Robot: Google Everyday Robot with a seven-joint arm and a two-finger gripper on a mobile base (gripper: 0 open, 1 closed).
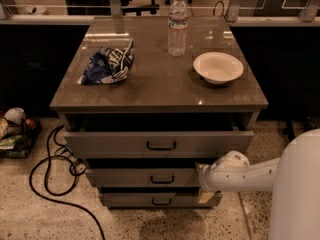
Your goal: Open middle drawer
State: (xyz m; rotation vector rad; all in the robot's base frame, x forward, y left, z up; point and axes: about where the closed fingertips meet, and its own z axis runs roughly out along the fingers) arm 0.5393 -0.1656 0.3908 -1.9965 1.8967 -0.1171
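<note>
The middle drawer (135, 178) is the second of three grey fronts on the cabinet, with a black bar handle (162, 179). It stands out slightly past the lowest drawer (130, 200), with a dark gap above it. The uppermost drawer (115, 144) is pulled out further and overhangs it. My gripper (202, 176) is at the right end of the middle drawer's front, at the end of the white arm (250, 173) that reaches in from the right. The gripper's tip is hidden against the drawer's edge.
On the cabinet top (160, 91) lie a chip bag (107, 64), a water bottle (177, 25) and a white bowl (218, 67). A black cable (47, 171) loops on the floor at the left. Clutter (12, 129) sits at the far left.
</note>
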